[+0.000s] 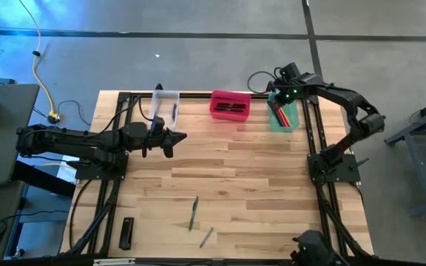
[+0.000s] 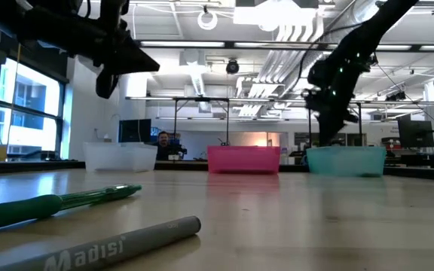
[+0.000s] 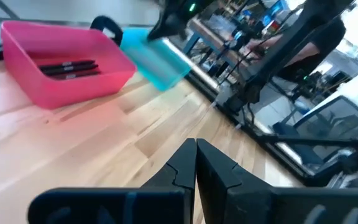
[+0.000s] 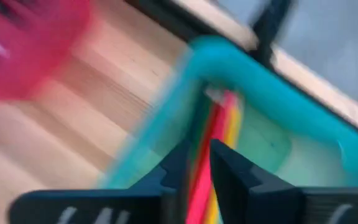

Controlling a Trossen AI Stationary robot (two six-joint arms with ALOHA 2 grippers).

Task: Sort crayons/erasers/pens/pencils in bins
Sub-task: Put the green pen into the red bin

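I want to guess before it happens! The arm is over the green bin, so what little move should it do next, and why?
Probably lift the right gripper straight up out of the green bin. Its fingers stand slightly apart over the red and yellow sticks already lying inside, while a green pen and a grey pen wait on the table.

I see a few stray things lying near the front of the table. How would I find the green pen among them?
Start at the wooden table and look to its near edge, away from the three bins along the back. Three loose things lie there: a flat black bar, a grey pen and the green pen. It is the only green one, and it lies closest to the table's middle.
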